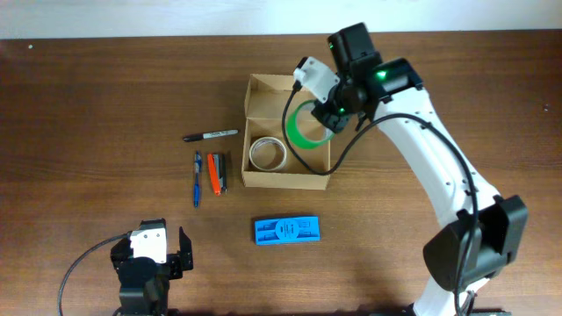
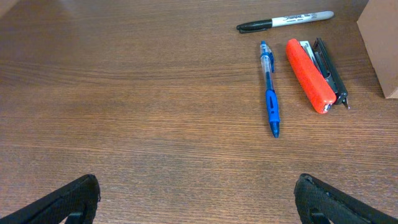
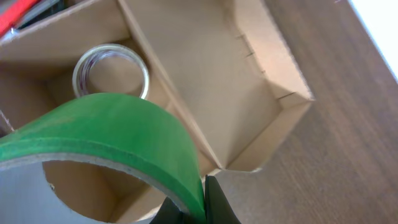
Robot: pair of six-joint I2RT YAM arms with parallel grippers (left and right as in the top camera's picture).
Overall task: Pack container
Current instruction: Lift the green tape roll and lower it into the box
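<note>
Ideally the right gripper point(image 1: 323, 114), pinching the green tape roll point(image 1: 305, 133) over the container point(image 1: 268, 96), lowers beside the clear roll point(image 1: 267, 154) before releasing.

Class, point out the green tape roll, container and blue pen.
green tape roll point(image 3: 118, 134), right wrist view, outer green band.
container point(image 1: 268, 96), overhead view, open lid flap.
blue pen point(image 2: 272, 102), left wrist view, grip.

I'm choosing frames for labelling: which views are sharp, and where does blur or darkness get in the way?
Overhead: sharp, evenly lit; table shows no glare. Left wrist: blue pen and marker crisp, left tool fingers dark, soft-edged. Right wrist: green tape roll fills the foreground, blurred; container and clear tape roll sharper.
</note>
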